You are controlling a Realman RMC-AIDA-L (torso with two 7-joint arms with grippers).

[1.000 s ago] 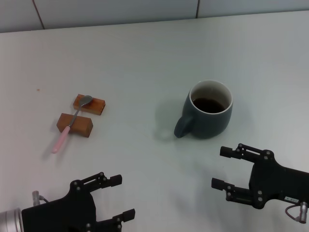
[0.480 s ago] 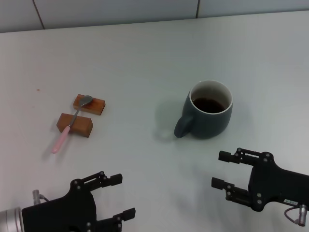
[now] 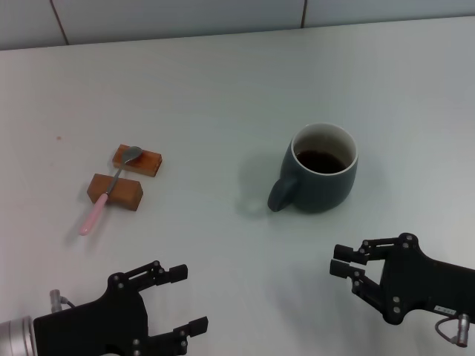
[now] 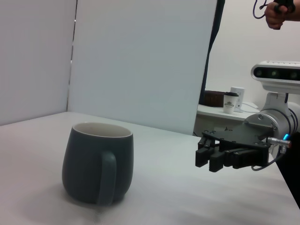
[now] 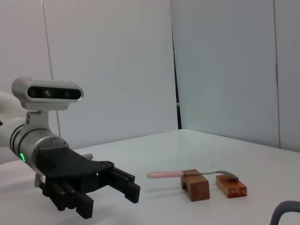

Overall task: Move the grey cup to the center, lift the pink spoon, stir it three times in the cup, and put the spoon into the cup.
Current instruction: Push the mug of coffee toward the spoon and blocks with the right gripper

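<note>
While nothing of the task looked done, the grey cup (image 3: 320, 169) sat right of centre on the counter (image 3: 223, 81); the pink spoon (image 3: 108, 190) lay across two blocks (image 3: 125, 176) at left; the right claw (image 3: 347, 271) was half open and closing, the left claw (image 3: 184, 300) spread.

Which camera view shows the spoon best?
The head view: the whole spoon lies across two blocks. The right wrist view shows it side-on and farther off. The left wrist view does not show it.
</note>
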